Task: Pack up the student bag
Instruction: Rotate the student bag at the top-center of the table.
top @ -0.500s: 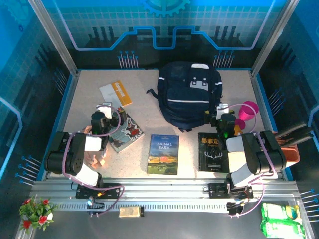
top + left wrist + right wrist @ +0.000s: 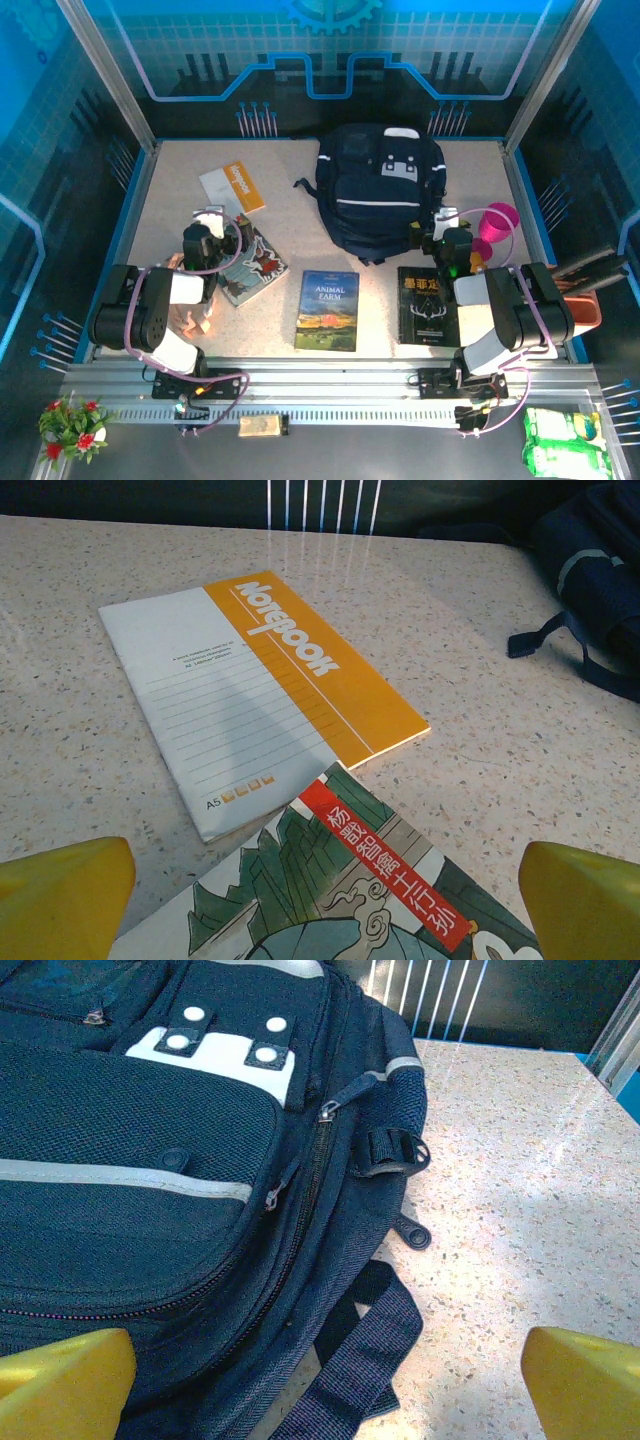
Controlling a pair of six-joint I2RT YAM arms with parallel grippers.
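Speckled beige stone is covering the bench (image 2: pixel 290 170), which is sitting inside a blue-lit enclosure. At the far middle of it the student bag (image 2: pixel 380 190), a large dark navy fabric backpack with thin white stripes, grey-white patches and black straps, is lying flat with its front pockets facing up.

From the right wrist, the student bag (image 2: pixel 170 1160) is taking up the left side, with a zip running down its side and a black strap trailing onto the bench (image 2: pixel 520 1210). The right claw (image 2: pixel 447 228) is hovering at the bag's near right corner. Its yellow fingertips (image 2: pixel 60 1375) are standing spread wide, so the right claw (image 2: pixel 320 1385) is gripping nothing. A bright pink plastic cup (image 2: pixel 499 217) is standing just to its right, and a black paperback with pale lettering (image 2: pixel 425 305) is lying below it, partly under the arm.

On the left, the left claw (image 2: pixel 210 228) is hanging over the far end of an illustrated book with a red Chinese title band (image 2: pixel 255 265). Seen from that wrist, the left claw (image 2: pixel 320 900) is also spread wide, its yellow fingertips (image 2: pixel 60 890) sitting at either side of the illustrated book (image 2: pixel 370 880). Just beyond, a thin orange-and-white notebook (image 2: pixel 260 700) is lying flat, and the book's far corner is reaching its near edge. Whether they are overlapping I cannot tell.

Between the two arms, a blue paperback titled Animal Farm (image 2: pixel 328 310) is lying apart from the others.
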